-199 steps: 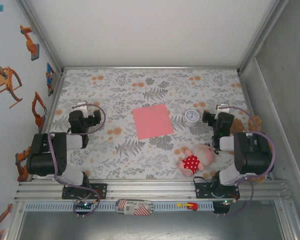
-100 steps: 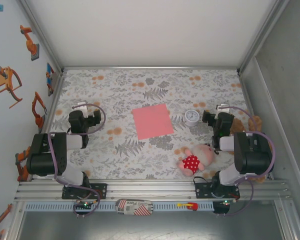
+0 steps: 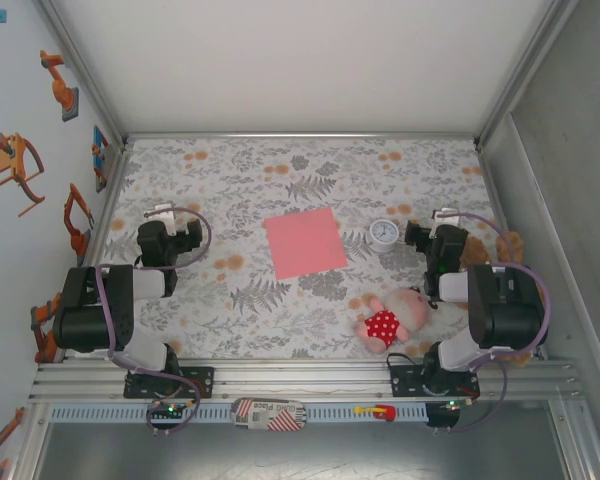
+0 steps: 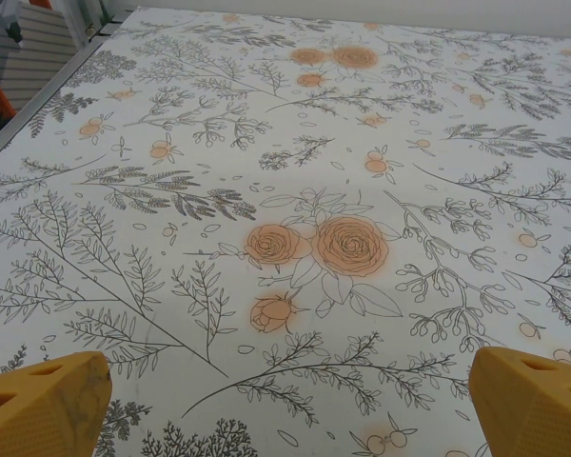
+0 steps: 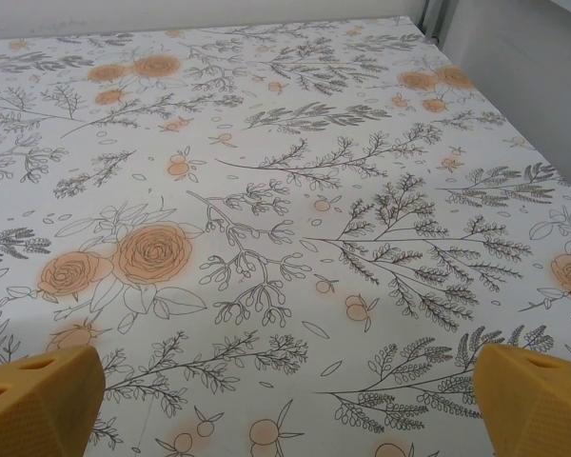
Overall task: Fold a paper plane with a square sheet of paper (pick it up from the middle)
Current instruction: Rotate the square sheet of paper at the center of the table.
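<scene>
The left gripper (image 4: 285, 405) and right gripper (image 5: 285, 400) both stand spread wide and empty over the floral table (image 3: 230, 180), with the square sheet of paper (image 3: 305, 243) lying flat between them, and beside the right one a small clock (image 3: 383, 233) too small to read.

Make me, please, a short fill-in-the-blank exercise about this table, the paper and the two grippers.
1. The square sheet of paper lies ___ on the table, with no fold yet.
2. Seen from above, the round dial stands to the ___ of the sheet.
3. The left gripper and the right gripper are both ___ and hold nothing.
4. The plush doll wears a ___ dotted dress.
Missing words: flat, right, open, red.
</scene>
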Robot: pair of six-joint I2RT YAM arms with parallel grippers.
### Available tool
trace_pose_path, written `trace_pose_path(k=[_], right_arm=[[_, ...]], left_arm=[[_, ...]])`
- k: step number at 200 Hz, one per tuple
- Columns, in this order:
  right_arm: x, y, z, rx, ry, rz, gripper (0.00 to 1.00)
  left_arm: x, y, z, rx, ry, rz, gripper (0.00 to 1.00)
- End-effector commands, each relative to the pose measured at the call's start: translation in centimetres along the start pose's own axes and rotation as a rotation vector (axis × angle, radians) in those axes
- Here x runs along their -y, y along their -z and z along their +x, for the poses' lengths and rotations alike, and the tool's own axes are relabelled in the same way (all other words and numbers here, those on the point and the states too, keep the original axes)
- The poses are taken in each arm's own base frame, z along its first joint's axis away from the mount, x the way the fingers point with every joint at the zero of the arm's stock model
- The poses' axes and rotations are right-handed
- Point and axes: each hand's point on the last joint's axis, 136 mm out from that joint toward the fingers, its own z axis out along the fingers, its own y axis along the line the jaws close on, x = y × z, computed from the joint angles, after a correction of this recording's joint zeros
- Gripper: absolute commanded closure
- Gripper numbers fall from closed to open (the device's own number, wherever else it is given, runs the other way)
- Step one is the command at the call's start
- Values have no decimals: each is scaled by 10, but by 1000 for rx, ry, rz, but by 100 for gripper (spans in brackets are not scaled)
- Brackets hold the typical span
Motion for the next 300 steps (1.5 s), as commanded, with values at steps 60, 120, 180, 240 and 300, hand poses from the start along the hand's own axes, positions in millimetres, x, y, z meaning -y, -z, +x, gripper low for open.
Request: trace_pose_path(k=[60, 120, 180, 240, 300], right_arm=[[12, 41, -101, -55, -212, 63, 1], [-84, 20, -110, -382, -377, -257, 3], [-226, 24, -63, -657, -339, -516, 21], [-289, 7, -10, -817, -251, -507, 35], [-312, -15, 23, -913, -253, -457, 37]], left_arm=[[-10, 44, -69, -109, 195, -92, 4], [44, 69, -88, -305, 498, 146, 4], [125, 58, -65, -469, 666, 351, 4], [173, 45, -30, -613, 706, 410, 1], [209, 41, 0, -737, 666, 435, 4]])
